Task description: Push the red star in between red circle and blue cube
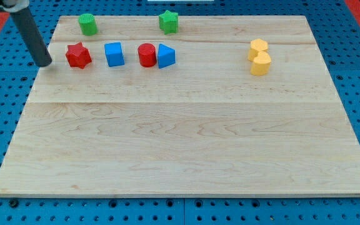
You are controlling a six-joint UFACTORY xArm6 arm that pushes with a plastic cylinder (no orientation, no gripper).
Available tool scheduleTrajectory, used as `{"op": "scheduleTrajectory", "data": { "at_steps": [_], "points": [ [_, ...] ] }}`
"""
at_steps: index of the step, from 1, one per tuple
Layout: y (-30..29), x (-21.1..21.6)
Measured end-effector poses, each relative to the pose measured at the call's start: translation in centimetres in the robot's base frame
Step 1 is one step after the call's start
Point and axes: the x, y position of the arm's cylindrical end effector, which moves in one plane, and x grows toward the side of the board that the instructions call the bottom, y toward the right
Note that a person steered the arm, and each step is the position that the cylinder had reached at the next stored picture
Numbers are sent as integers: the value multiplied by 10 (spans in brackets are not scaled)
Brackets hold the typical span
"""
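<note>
The red star (78,55) lies near the counter's (186,144) top-left, left of the blue cube (114,54); the red circle (146,55) sits beyond. My tip (44,63) rests just left of the star; no gripper exists. Likely light, rigid, prone to spinning: push its flat centre.

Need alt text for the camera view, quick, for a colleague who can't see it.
My tip sits just left of the red star, which heads a row with the blue cube, then the red circle touching a blue triangle.
</note>
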Motion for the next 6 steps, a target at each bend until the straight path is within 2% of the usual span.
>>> {"op": "scheduleTrajectory", "data": {
  "at_steps": [1,2,3,4,5,6],
  "points": [
    [67,-15],
    [66,-52],
    [52,-44],
    [76,-59],
    [40,-59],
    [40,-84]
  ]
}}
